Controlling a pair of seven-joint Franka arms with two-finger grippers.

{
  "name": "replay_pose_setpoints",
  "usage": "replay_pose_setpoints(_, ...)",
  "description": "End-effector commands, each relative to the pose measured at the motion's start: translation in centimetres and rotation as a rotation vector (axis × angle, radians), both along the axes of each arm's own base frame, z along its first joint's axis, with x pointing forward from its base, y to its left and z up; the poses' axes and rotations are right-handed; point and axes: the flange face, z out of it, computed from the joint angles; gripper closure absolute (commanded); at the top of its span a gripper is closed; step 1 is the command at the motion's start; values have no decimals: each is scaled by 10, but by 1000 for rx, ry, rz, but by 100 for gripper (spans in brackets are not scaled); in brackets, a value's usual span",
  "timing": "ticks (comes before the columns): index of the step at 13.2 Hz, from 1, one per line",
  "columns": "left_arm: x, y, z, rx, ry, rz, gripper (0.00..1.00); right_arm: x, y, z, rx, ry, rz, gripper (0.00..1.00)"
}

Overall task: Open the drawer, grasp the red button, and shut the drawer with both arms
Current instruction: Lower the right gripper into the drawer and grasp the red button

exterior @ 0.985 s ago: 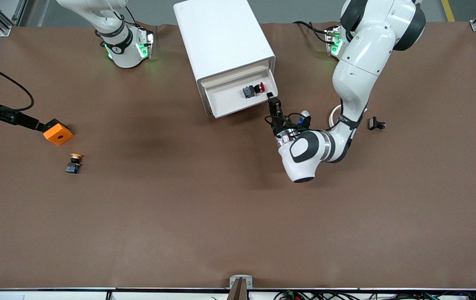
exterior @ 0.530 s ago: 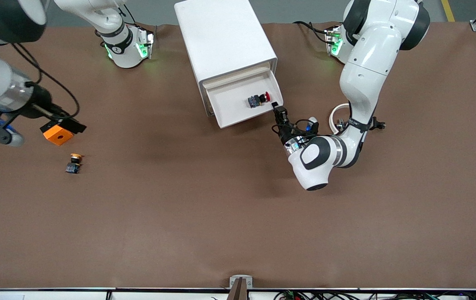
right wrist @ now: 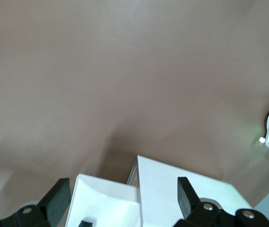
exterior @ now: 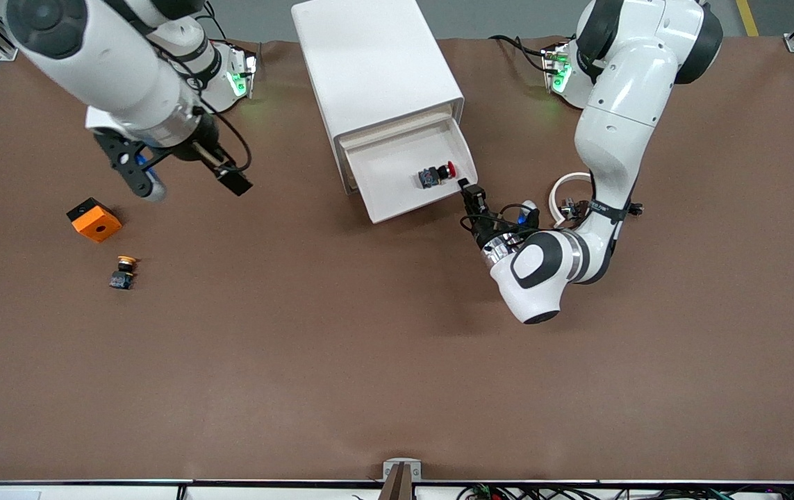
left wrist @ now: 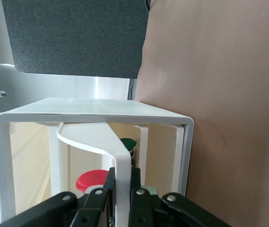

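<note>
The top drawer (exterior: 407,173) of the white cabinet (exterior: 372,66) stands pulled out, and the red button (exterior: 436,175) lies on its side inside it, near the corner toward the left arm's end of the worktop (exterior: 397,361). The left gripper (exterior: 472,196) is at that corner of the drawer front, its jaws clamped shut on the curved white handle (left wrist: 110,156); in the left wrist view the red cap shows just past the handle. The right gripper (exterior: 235,182) hangs over bare worktop beside the cabinet, its jaws spread wide and empty. An orange cube (exterior: 94,220) and a yellow button (exterior: 123,271) lie toward the right arm's end, nearer the camera.
</note>
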Motion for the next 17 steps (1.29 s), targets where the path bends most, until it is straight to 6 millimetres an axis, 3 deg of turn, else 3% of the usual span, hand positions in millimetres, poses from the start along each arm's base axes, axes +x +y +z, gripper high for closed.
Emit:
replay_pose_setpoints(1,5,19,-11,62,-40,-37,79,-28,55,1,-12,0,-86,0)
replay_pose_setpoints(3,6,18,-11,63,-49,-33,58,-47,105,-18,-28,-2,-140,0)
replay_pose_setpoints(4,6,18,-11,63,-50,-33,53,-54,126,-27,-27,-11,-173,0)
replay_pose_setpoints(6,5,17,-10,62,-51,-33,23,-67,161,-43,-23,-24,-208,0)
replay_pose_setpoints(7,5,15,-9,58,-51,-34,0,-75,177,-55,-31,-20,-199,0)
replay_pose_setpoints(13,2,-3,4,-6,-33,-12,0,-108,249,-111,-37,-39,-274,0)
replay_pose_setpoints(15,-4,-18,11,-49,-14,-9,0,-111,262,-137,-60,-34,-299,0)
replay_pose_setpoints(17,2,-27,26,-94,-25,15,0,-107,270,-154,-68,-26,-302,0)
